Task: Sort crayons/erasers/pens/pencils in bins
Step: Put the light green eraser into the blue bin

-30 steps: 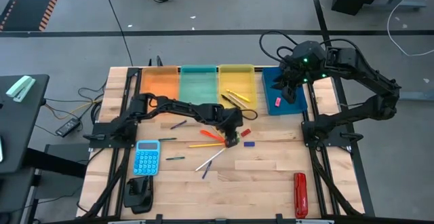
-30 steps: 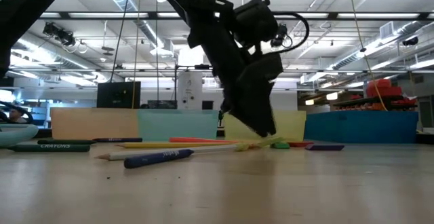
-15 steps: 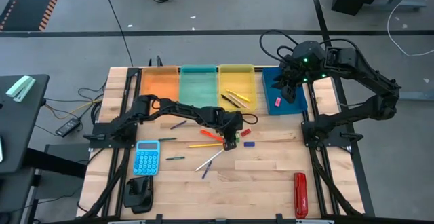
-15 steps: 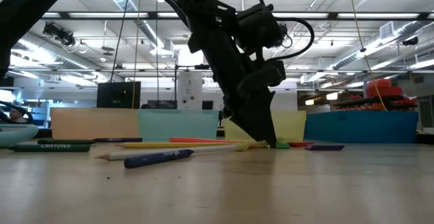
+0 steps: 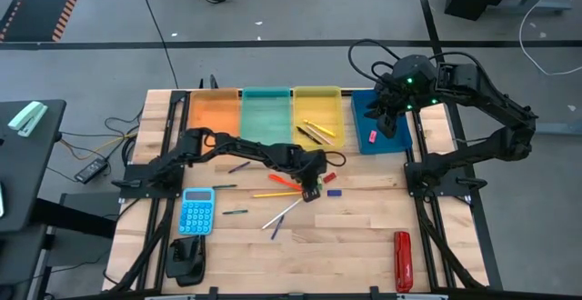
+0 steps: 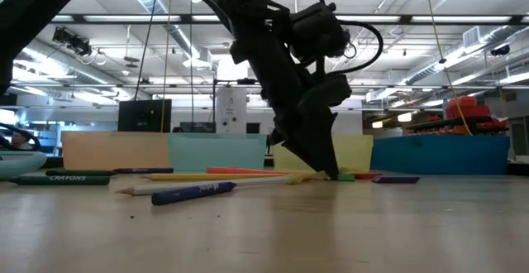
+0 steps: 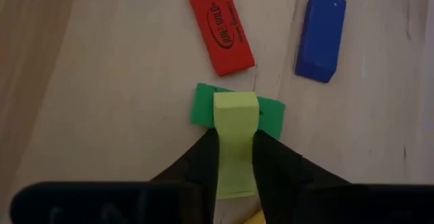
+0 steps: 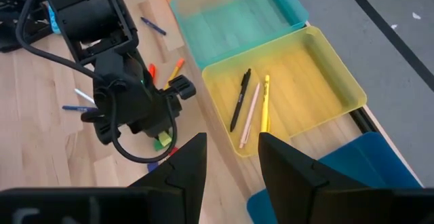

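Observation:
A yellow-green eraser [image 7: 235, 139] lies on the table with its far end over a green eraser [image 7: 272, 113]. My left gripper [image 5: 311, 192] is down at the table's middle, shut on the yellow-green one. A red eraser [image 7: 220, 28] and a blue eraser [image 7: 321, 34] lie just beyond. Four bins stand in a row at the far edge: orange [image 5: 214, 114], teal [image 5: 266, 114], yellow [image 5: 318, 109] and dark blue [image 5: 393, 141]. My right gripper [image 8: 230, 163] hangs open, high over the dark blue bin. My left gripper pinches the yellow-green eraser's two long sides [image 7: 221, 153] between its two fingers, which lie along the eraser. The fingers slant down from the table's left side. The eraser's far end [image 7: 235, 105] rests on the green eraser.
Pencils [image 5: 275, 194] and pens [image 5: 235, 212] lie scattered left of the gripper. A light-blue calculator [image 5: 196, 211] and a black object [image 5: 186, 259] sit near left; a red oblong tool [image 5: 402, 261] lies near right. The yellow bin holds a pen [image 8: 239, 98] and pencils; the dark blue bin holds a pink eraser [image 5: 372, 136].
My left gripper's fingers have shut on the yellow-green eraser, taking hold of it where it lies.

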